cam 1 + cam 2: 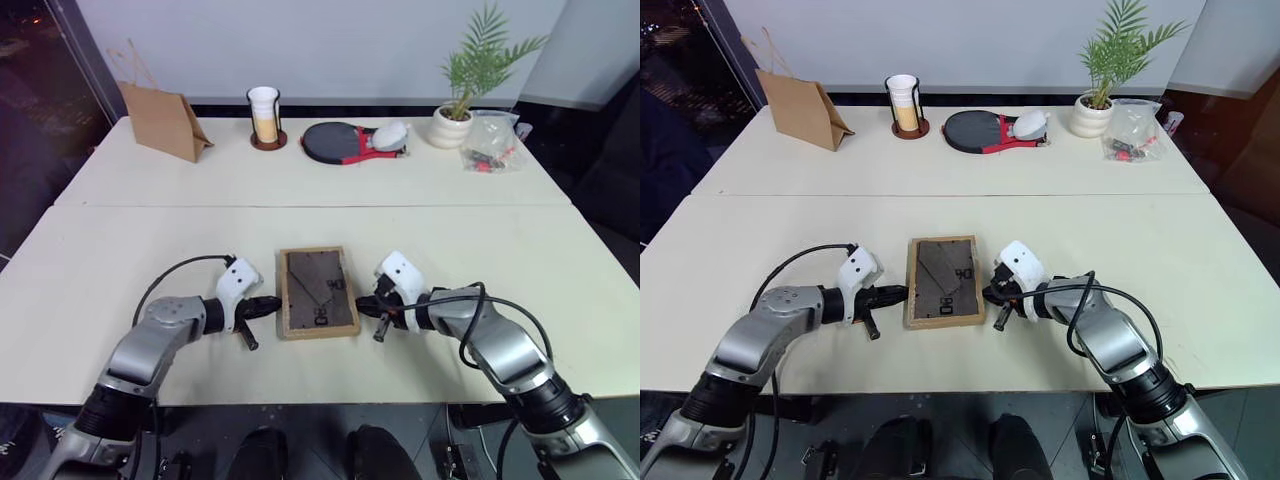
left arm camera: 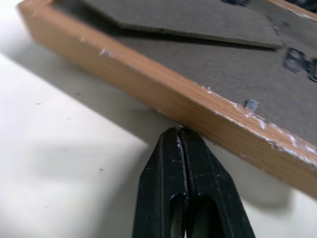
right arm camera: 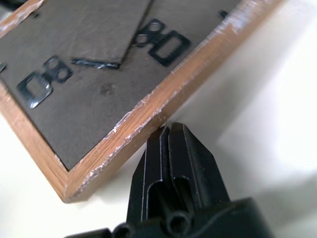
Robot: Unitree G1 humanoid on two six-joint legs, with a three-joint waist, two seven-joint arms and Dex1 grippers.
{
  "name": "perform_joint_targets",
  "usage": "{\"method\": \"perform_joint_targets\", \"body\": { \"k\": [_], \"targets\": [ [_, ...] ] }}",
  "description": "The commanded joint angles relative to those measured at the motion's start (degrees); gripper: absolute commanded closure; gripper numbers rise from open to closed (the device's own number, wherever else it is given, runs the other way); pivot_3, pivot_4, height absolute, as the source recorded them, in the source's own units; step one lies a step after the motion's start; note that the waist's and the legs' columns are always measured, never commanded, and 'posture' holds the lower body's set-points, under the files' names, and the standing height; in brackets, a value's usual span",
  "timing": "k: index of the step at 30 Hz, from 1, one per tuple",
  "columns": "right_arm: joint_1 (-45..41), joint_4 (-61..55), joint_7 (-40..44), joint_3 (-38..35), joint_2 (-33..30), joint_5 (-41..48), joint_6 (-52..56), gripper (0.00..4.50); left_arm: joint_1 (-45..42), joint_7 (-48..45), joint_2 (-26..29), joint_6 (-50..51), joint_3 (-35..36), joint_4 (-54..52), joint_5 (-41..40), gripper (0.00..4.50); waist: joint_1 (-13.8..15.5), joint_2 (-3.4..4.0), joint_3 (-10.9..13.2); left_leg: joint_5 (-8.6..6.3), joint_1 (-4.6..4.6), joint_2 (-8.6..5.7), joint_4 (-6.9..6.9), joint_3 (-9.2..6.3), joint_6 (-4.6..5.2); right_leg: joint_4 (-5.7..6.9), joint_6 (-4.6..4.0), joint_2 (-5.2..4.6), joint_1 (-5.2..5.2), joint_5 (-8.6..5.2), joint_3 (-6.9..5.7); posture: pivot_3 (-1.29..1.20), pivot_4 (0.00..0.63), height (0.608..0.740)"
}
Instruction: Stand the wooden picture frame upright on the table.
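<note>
The wooden picture frame [image 1: 318, 292] lies flat, face down, near the front of the table [image 1: 140, 240], its dark grey back with stand and clips turned up. My left gripper [image 1: 274, 303] is shut, its tips at the frame's left edge; the left wrist view shows the closed fingers [image 2: 185, 163] right against the wooden side [image 2: 163, 94]. My right gripper [image 1: 362, 304] is shut too, with its tips at the frame's right edge, and the right wrist view has its closed fingers [image 3: 173, 148] against the wood [image 3: 148, 114]. Neither holds anything.
Along the far side stand a brown paper bag [image 1: 163, 121], a white cup in a holder [image 1: 265, 116], a table tennis paddle [image 1: 340, 143], a potted plant [image 1: 462, 95] and a clear plastic bag [image 1: 490, 142]. A seam [image 1: 300, 206] crosses the table behind the frame.
</note>
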Motion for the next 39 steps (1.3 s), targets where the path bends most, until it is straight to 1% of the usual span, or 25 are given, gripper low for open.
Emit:
{"method": "perform_joint_targets", "body": {
  "k": [1, 6, 9, 12, 14, 16, 17, 18, 20, 22, 23, 26, 30, 34, 39],
  "targets": [
    [-0.9, -3.2, 1.5, 0.8, 0.6, 1.8, -0.3, 4.48, -0.8, 0.6, -0.2, -1.1, 0.5, 0.9, 0.5, 4.50, 0.0, 0.00, 0.0, 0.00, 0.00, 0.00, 0.01, 0.00, 0.00, 0.01, 0.00, 0.00, 0.00, 0.00, 0.00, 0.00, 0.150, 0.740],
    [-1.5, -1.1, 1.2, 1.0, -0.5, -0.1, -2.2, 4.48, 0.1, -0.5, 1.1, -0.3, 1.0, 0.5, -0.3, 4.50, 0.0, 0.00, 0.0, 0.00, 0.00, 0.00, 0.02, 0.00, 0.00, 0.02, 0.00, -0.01, -0.01, 0.00, 0.00, 0.00, 0.150, 0.740],
    [-2.2, 0.2, 1.2, 0.5, -2.3, -1.5, -3.8, 4.48, 2.2, -3.9, 5.0, 0.5, 1.0, -1.5, -1.0, 4.50, -0.3, 0.00, 0.0, 0.00, 0.00, 0.00, 0.02, 0.00, 0.00, 0.04, 0.00, 0.01, -0.03, 0.00, 0.00, 0.00, 0.150, 0.740],
    [-2.8, 1.2, 2.1, -0.5, -4.8, -2.1, -5.7, 4.48, 3.6, -7.6, 10.2, 0.7, 2.3, -1.7, -1.9, 4.50, -0.3, 0.00, 0.0, 0.00, 0.00, 0.02, -0.02, 0.00, 0.00, 0.05, -0.03, 0.01, -0.07, -0.02, 0.00, 0.00, 0.150, 0.740],
    [-3.2, 1.4, 2.9, -1.6, -6.4, -1.9, -6.7, 4.50, 3.5, -10.2, 13.4, 1.5, 3.8, -0.9, -3.4, 3.95, -0.2, 0.00, 0.0, 0.00, 0.00, 0.04, -0.04, 0.00, 0.00, 0.04, -0.04, 0.00, -0.07, -0.02, 0.00, 0.00, 0.150, 0.740],
    [-3.4, 1.4, 3.5, -2.3, -7.5, -1.6, -7.5, 4.50, 2.4, -11.7, 14.8, 3.7, 5.2, 0.0, -5.6, 3.22, -0.2, 0.00, 0.0, 0.00, 0.00, 0.04, -0.04, 0.01, 0.00, 0.04, -0.06, -0.01, -0.08, -0.03, 0.00, 0.00, 0.150, 0.740],
    [-3.4, 1.3, 4.0, -2.5, -8.0, -1.7, -8.3, 4.50, 1.3, -12.5, 14.8, 6.6, 6.3, 0.4, -8.2, 2.65, -0.1, 0.00, 0.0, 0.00, 0.00, 0.04, -0.04, 0.02, 0.00, 0.04, -0.06, -0.01, -0.08, -0.03, 0.00, 0.00, 0.150, 0.740],
    [-3.3, 1.2, 4.2, -2.6, -8.4, -1.9, -9.6, 4.50, -0.1, -13.0, 14.3, 10.2, 7.5, 0.8, -11.1, 2.23, -0.1, 0.00, 0.0, 0.00, 0.00, 0.04, -0.03, 0.02, 0.00, 0.04, -0.06, -0.02, -0.08, -0.03, -0.01, 0.00, 0.150, 0.740],
    [-3.1, 1.0, 4.5, -2.6, -8.7, -2.1, -10.9, 4.50, -3.0, -13.3, 12.4, 19.3, 10.4, 1.9, -18.0, 1.15, 0.2, -0.05, 0.0, 0.00, -0.03, 0.02, -0.01, 0.01, 0.00, 0.03, -0.04, -0.02, -0.08, -0.03, -0.01, 0.00, 0.150, 0.740],
    [-2.7, 0.2, 5.3, -2.0, -9.2, -2.5, -11.6, 4.50, -4.6, -13.4, 11.2, 27.0, 11.4, 2.2, -22.7, 0.15, 0.2, -0.07, 0.0, 0.00, -0.07, 0.00, 0.02, -0.01, 0.00, 0.03, -0.01, -0.02, -0.08, -0.03, -0.04, 0.00, 0.150, 0.740],
    [-2.5, 0.0, 5.5, -1.6, -9.2, -2.7, -11.8, 4.50, -5.1, -12.9, 10.7, 30.6, 11.4, 2.3, -24.4, 0.03, 0.2, -0.07, 0.0, -0.01, -0.08, -0.01, 0.03, -0.01, 0.02, 0.02, 0.01, -0.02, -0.07, -0.03, -0.03, 0.00, 0.150, 0.740],
    [-2.2, -0.4, 5.7, -0.5, -8.6, -3.3, -11.7, 4.50, -7.0, -10.2, 8.5, 39.0, 12.6, 3.9, -28.2, 0.03, 0.0, -0.07, 0.0, -0.04, -0.08, -0.03, 0.03, 0.00, 0.06, 0.02, 0.04, -0.02, -0.08, -0.04, -0.01, 0.00, 0.150, 0.740],
    [-2.2, 0.1, 5.2, 1.8, -7.1, -4.8, -11.6, 4.50, -9.7, -4.3, 4.6, 44.4, 12.9, 8.0, -27.7, 0.03, -0.1, -0.08, 0.0, -0.03, -0.07, -0.06, 0.03, -0.04, 0.06, 0.06, 0.04, 0.05, -0.09, -0.04, -0.02, 0.00, 0.150, 0.740],
    [-3.1, 1.0, 5.1, 3.5, -5.0, -5.4, -10.9, 4.50, -10.4, -0.4, 2.1, 44.1, 12.2, 10.4, -26.0, 0.03, 0.1, -0.08, 0.0, -0.03, -0.02, -0.07, 0.04, -0.04, 0.05, 0.08, 0.03, 0.00, -0.04, -0.04, -0.02, 0.00, 0.150, 0.740],
    [-4.8, 2.1, 5.9, 5.9, -2.1, -5.6, -10.3, 4.50, -10.0, 1.6, -0.8, 44.4, 11.5, 11.0, -26.3, 0.03, 0.3, -0.08, 0.0, -0.03, 0.07, -0.08, 0.10, -0.04, 0.05, 0.08, 0.02, -0.11, 0.10, -0.03, -0.01, 0.00, 0.150, 0.740]
  ]
}}
